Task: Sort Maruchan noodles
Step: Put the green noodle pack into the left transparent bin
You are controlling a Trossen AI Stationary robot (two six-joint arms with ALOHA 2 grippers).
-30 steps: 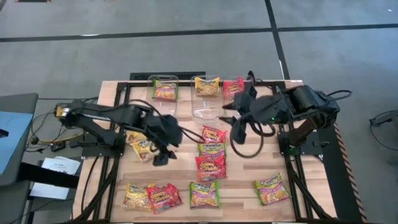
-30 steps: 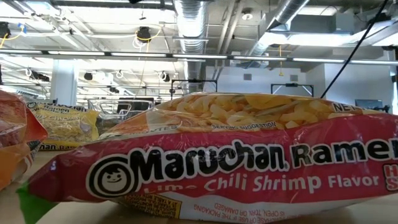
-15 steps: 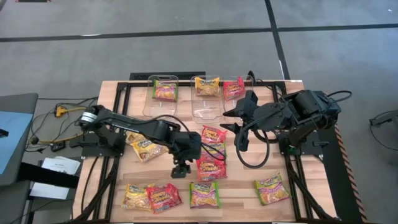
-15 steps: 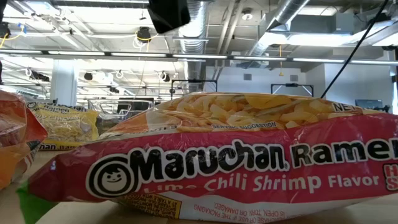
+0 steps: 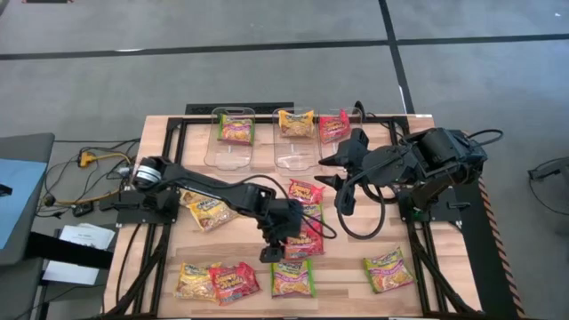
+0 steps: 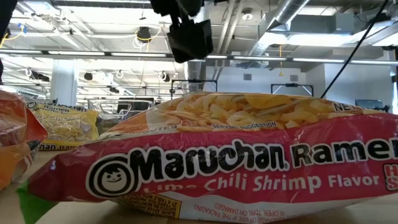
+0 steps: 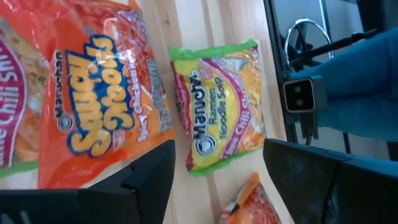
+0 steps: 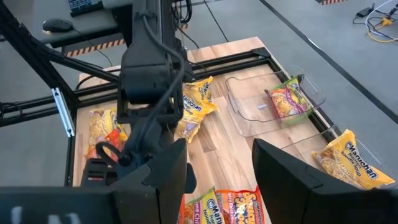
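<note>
Maruchan noodle packets lie flat on the wooden table [image 5: 160,258]. A red one [image 5: 302,240], a green one [image 5: 303,213] and a red-orange one [image 5: 306,190] sit mid-table. Along the near edge lie a yellow [image 5: 194,280], a red [image 5: 234,281] and two green packets [image 5: 292,277] [image 5: 388,269]. My left gripper [image 5: 274,249] hangs open over the gap between the middle red packet and the near green packet [image 7: 217,118], touching neither. It also shows high up in the low view as my left gripper [image 6: 189,37]. My right gripper [image 5: 331,169] is raised over the far right, open and empty.
Three clear bins [image 5: 233,151] [image 5: 295,153] stand at the far edge, one holding a green-pink packet [image 5: 236,129], another a yellow packet [image 5: 295,123]. A red packet [image 5: 333,124] lies in the rightmost bin. Another yellow packet [image 5: 206,213] lies at mid-left. The low camera faces a green-edged packet [image 6: 217,168] at close range.
My left gripper has swung from above the mid-left yellow packet toward the table's right and near edges. It has also come down and tipped more steeply, and it now hangs by the middle red packet. Its fingers have stayed open. No packet has moved.
</note>
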